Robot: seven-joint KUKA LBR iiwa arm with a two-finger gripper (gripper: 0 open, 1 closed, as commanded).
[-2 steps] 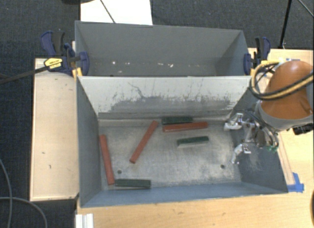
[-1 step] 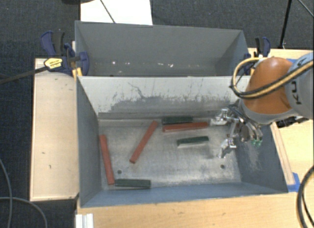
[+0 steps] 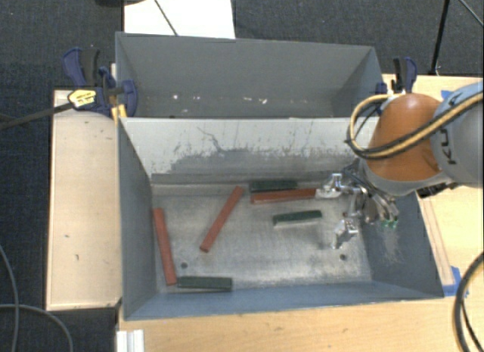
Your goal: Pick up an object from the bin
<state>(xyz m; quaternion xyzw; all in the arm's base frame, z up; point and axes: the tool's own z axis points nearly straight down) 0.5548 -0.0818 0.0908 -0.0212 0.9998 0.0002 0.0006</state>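
gripper (image 3: 346,231): 3 o'clock in the bin (image 3: 242,78), low over bare floor by the right wall
grip state: open or closed, cannot tell; nothing seen held
nearest thing: short dark green bar (image 3: 297,218), flat, at the gripper's 9 o'clock, near but apart
back pair: red-brown bar (image 3: 283,196) just beside a second green bar (image 3: 274,185), gripper's 10 o'clock
centre: slanted red-brown bar (image 3: 222,218)
bin 8 o'clock: long red-brown bar (image 3: 164,246) along the left wall, third green bar (image 3: 204,285) at its near end
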